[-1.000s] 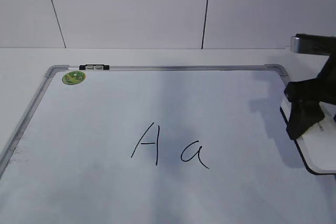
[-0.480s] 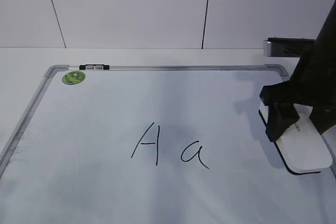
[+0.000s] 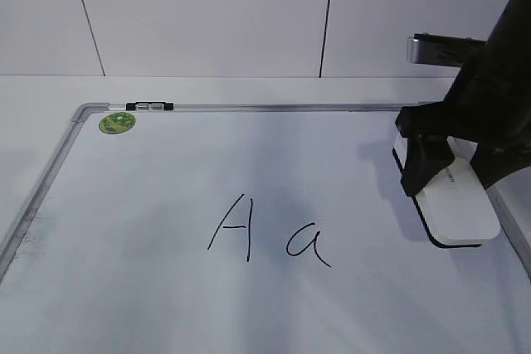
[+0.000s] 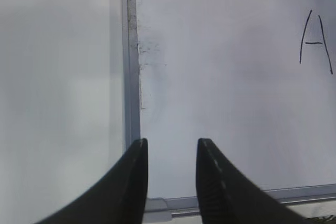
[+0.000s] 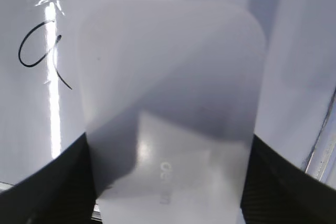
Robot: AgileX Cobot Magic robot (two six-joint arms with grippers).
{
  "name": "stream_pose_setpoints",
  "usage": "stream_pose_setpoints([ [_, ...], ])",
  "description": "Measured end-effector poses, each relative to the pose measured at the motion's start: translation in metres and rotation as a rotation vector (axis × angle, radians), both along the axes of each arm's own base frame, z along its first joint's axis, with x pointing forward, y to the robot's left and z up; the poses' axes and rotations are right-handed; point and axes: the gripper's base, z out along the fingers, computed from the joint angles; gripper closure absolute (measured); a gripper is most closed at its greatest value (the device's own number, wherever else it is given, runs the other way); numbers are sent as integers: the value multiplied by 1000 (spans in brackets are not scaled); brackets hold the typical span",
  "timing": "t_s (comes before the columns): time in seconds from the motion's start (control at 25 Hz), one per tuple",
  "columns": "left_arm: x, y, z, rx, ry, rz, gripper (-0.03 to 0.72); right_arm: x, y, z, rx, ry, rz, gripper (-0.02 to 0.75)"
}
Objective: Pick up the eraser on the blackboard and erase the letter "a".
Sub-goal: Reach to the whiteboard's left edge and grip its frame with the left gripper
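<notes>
Exterior view: right gripper (image 3: 427, 170) has its jaws clamped on the long sides of the eraser (image 3: 458, 209), over the right part of the blackboard (image 3: 166, 196). The pad is held above the board, not touching it; the shadow sits off to the left of it.

Key relation: the letter "a" (image 3: 307, 244) lies to the left of the eraser and a bit nearer the camera, with bare board between them. The eraser's long axis runs diagonally, far-left to near-right, so a leftward sweep would lead with its long side. The right arm is clearly the nearer one and already has the tool.

Right wrist view: eraser (image 5: 173, 108) fills the frame between the fingers, logo facing up, "a" (image 5: 42, 51) at upper left, untouched.

Left gripper (image 4: 170, 177) sits at the board's near-left corner, jaws a modest gap apart, nothing in them. Well away from the action.

Watch item: capital A (image 3: 232, 228) sits just left of the "a". My read is the sweep needs to stop short or it clips that too.

Surface: glossy white board, silver frame, green sticker (image 3: 116, 123) at the far-left corner, faint smudges along the left edge. It lies on a white table (image 3: 249, 89); white panelled wall (image 3: 207, 14) behind.
</notes>
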Motion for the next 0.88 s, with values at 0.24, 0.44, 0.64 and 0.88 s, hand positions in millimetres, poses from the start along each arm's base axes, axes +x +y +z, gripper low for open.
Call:
stream_pose_setpoints([
  [0.24, 63, 3, 19, -3, 89, 6, 449, 0, 1, 1, 14, 2, -5, 202],
  [0.44, 123, 5, 14, -7, 191, 7, 449, 0, 2, 1, 24, 4, -7, 202],
  [0.64, 165, 7, -3, -6, 278, 6, 454, -1, 4, 1, 39, 7, -4, 202],
  [0.88, 190, 8, -33, -5, 385, 5, 454, -1, 4, 1, 39, 9, -1, 202],
])
